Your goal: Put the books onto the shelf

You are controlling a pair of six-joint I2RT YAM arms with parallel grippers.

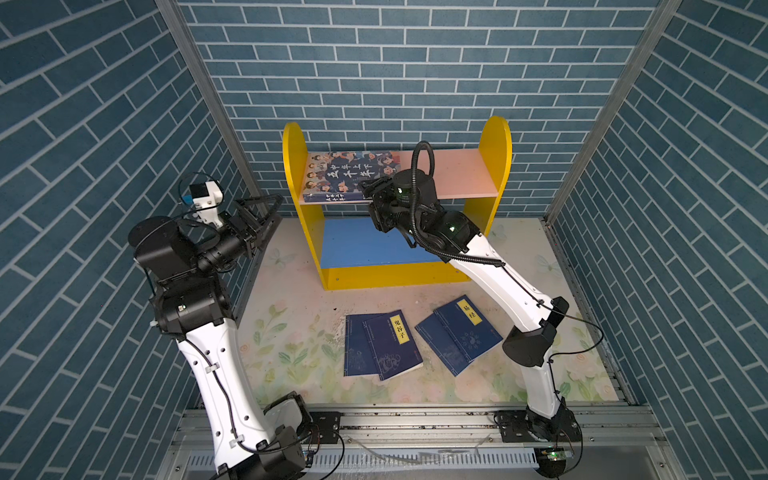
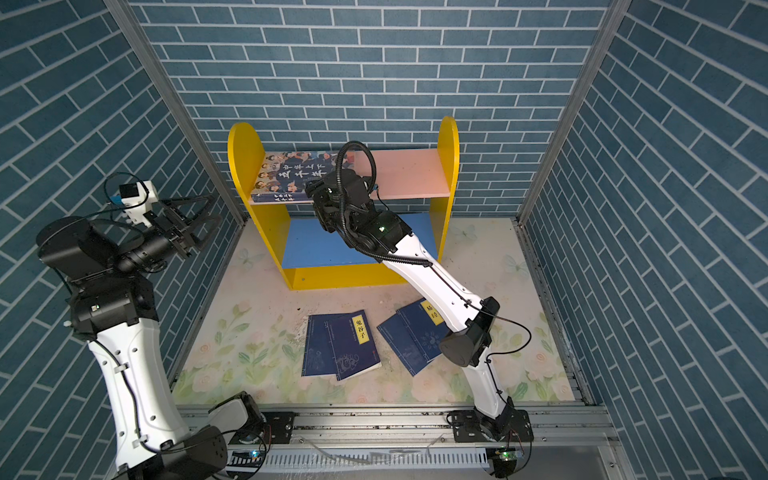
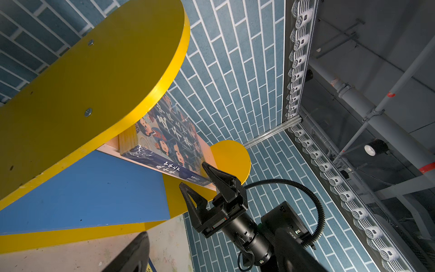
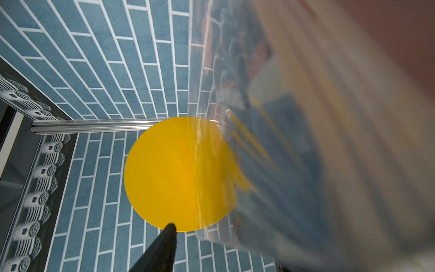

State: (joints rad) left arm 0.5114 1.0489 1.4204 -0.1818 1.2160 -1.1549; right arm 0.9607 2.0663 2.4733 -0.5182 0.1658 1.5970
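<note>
- Book with cartoon faces [image 1: 349,174] lies flat on the shelf's [image 1: 293,166] pink board [image 1: 461,174], its front corner right at the right gripper [image 3: 193,175].
- Right gripper: jaws parted, clamping nothing.
- Four thin books [image 1: 382,345] lie on the mat [image 1: 291,332], in front of the shelf.
- Left gripper [image 1: 275,211]: spread wide, empty, beside the shelf.

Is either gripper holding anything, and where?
Left gripper: nothing. Right gripper is at the thick book's near corner, jaws apart; it grips nothing.
</note>
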